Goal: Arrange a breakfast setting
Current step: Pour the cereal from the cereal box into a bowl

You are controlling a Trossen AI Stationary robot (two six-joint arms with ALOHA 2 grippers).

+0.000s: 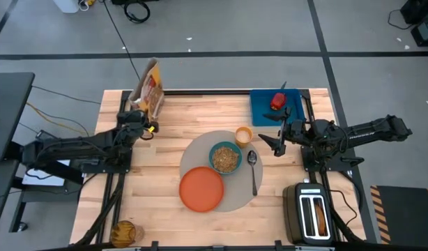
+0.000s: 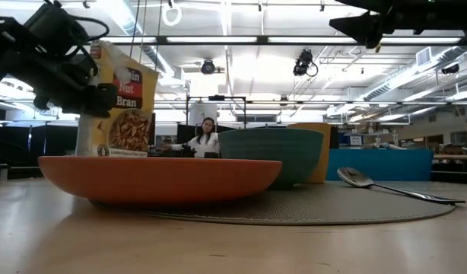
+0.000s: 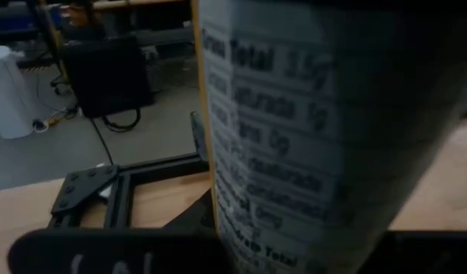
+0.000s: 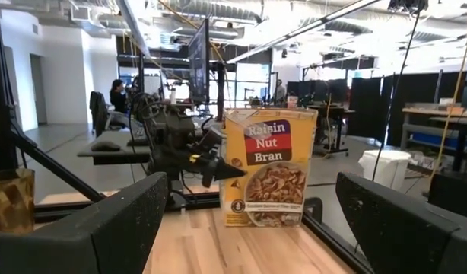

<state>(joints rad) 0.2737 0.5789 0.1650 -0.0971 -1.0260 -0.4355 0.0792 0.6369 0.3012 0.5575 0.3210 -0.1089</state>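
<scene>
On the round grey mat (image 1: 199,148) lie an orange plate (image 1: 201,188), a teal bowl (image 1: 225,157) filled with cereal, a small orange cup (image 1: 243,135) and a metal spoon (image 1: 253,171). A red bell pepper (image 1: 278,102) sits on the blue board (image 1: 261,110). A Raisin Nut Bran cereal box (image 4: 268,167) stands upright at the table's far left, with my left gripper (image 1: 147,125) shut on it. My right gripper (image 1: 270,144) hovers open just right of the cup, holding nothing; its fingers (image 4: 104,228) stand wide apart. My left gripper holds the cereal box at its near upright edge (image 4: 229,172), about halfway up. One finger (image 4: 218,172) lies on the printed front face; the other is hidden behind the box. The fingers come level from the near-left side. The box is upright, its bottom (image 4: 264,224) at the tabletop.
A black two-slot toaster (image 1: 310,213) stands at the near right corner. A glass jar (image 1: 125,232) stands at the near left corner. Bare wood lies left of the mat, between it and the box. A person sits in the room beyond the table (image 2: 204,137).
</scene>
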